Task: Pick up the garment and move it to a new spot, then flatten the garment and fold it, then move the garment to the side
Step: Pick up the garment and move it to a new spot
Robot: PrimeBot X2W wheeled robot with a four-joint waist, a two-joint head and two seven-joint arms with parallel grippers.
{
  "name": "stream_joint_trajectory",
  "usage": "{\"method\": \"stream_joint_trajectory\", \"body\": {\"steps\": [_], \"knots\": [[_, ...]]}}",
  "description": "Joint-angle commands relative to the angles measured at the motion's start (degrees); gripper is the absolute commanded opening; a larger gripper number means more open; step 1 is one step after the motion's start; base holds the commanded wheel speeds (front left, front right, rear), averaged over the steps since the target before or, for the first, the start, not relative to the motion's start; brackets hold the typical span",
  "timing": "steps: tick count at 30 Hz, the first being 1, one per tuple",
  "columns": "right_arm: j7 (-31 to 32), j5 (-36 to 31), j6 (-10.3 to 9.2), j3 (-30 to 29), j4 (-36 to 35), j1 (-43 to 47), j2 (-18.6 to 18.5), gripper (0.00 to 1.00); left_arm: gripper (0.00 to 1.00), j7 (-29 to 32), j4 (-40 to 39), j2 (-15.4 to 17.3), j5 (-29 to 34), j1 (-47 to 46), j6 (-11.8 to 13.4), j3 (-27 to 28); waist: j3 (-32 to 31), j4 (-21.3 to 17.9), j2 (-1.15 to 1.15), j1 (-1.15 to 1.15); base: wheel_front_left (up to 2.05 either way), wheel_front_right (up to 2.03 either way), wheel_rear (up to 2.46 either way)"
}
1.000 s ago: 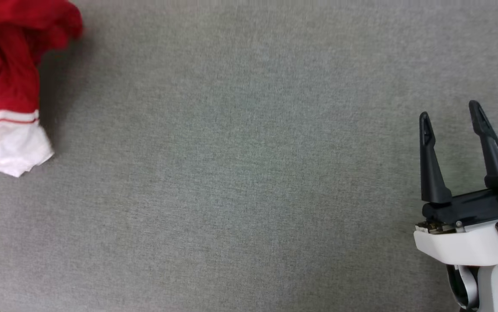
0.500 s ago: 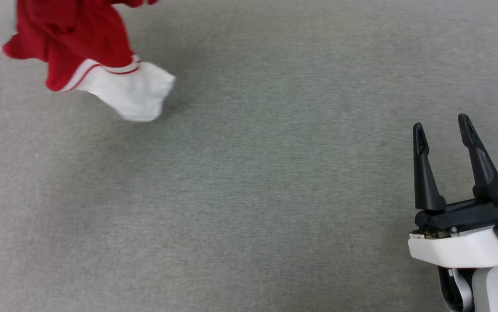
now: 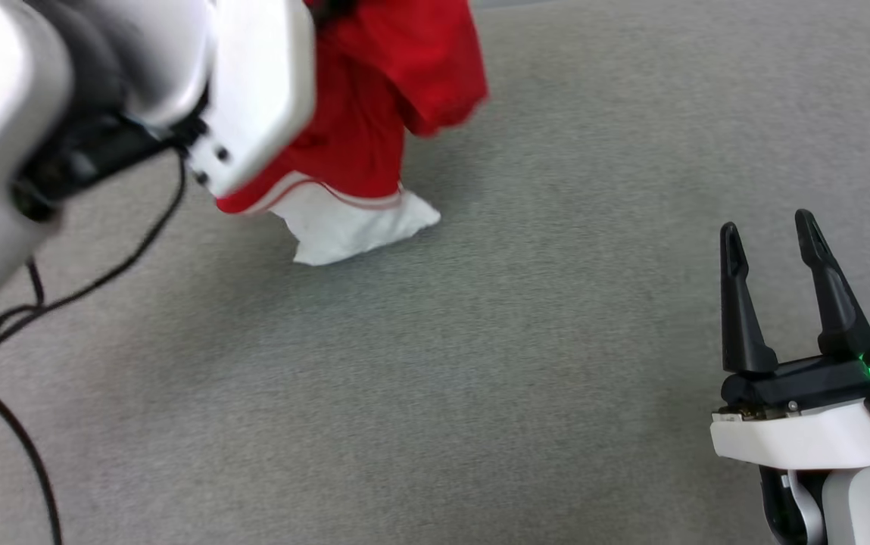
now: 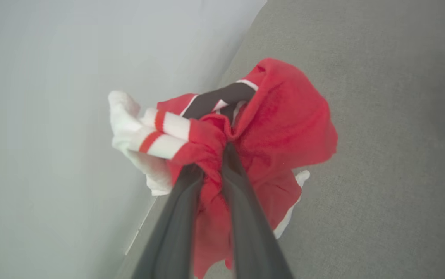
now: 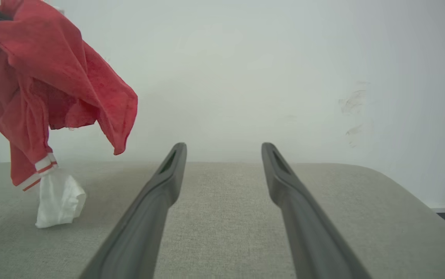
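The garment [image 3: 374, 113], a red jersey with a white sleeve and red-and-white striped trim, hangs bunched from my left gripper [image 4: 210, 164], which is shut on its red fabric. In the head view my pale left forearm [image 3: 101, 98] covers the garment's upper part and the gripper itself. The white sleeve end [image 3: 351, 227] hangs above the grey surface. In the right wrist view the garment [image 5: 48, 89] dangles at the upper left, its sleeve [image 5: 59, 199] hanging above the cloth. My right gripper [image 3: 771, 235] stands open and empty at the lower right, far from the garment.
The grey fabric surface [image 3: 480, 378] stretches across the head view. A black cable [image 3: 63, 295] loops down from my left arm at the left. A pale wall [image 5: 265, 77] rises behind the surface's far edge, with the rounded edge [image 5: 408, 186] at the right.
The hanging garment has moved rightward toward the middle, and my left forearm has come into the head view. The sleeve still hangs above the surface. My right gripper has moved as well, open.
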Motion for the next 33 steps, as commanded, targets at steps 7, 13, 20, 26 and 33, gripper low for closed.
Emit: {"method": "stream_joint_trajectory", "body": {"steps": [7, 13, 20, 26, 33], "knots": [[-0.1, 1.23, -0.02, 0.07, 0.29, 0.13, 0.17, 1.0, 0.0, -3.36, 0.03, -4.83, -0.25, 4.38, 0.03, -8.61, 1.52, -4.57, 0.0, 0.0, 0.0, 0.0, 0.0], [-0.1, 1.66, -0.02, 0.45, 0.51, -0.49, 0.15, 1.0, 0.0, -5.1, 4.56, -9.18, -0.13, 9.53, 0.03, -13.66, 3.69, -6.34, 0.0, 0.0, 0.0, 0.0, 0.0], [-0.1, 2.15, -0.03, 0.19, 1.08, -1.11, 0.15, 1.0, 0.0, -3.86, 8.89, -11.96, 2.38, 18.82, 0.02, -14.89, 5.69, -7.33, 0.0, 0.0, 0.0, 0.0, 0.0], [-0.1, 1.69, -0.02, -0.07, 1.55, -0.96, 0.16, 1.0, 0.0, -5.9, 10.43, -14.27, 3.76, 23.43, 0.01, -15.0, 5.15, -6.52, 0.0, 0.0, 0.0, 0.0, 0.0], [-0.1, 0.25, -0.02, -0.51, 2.47, 1.27, 0.14, 1.0, 1.0, -23.86, 13.88, -16.9, 6.33, 21.36, 0.95, -11.48, -0.73, -3.23, 0.0, 0.0, 0.0, 0.0, 0.0]]}}
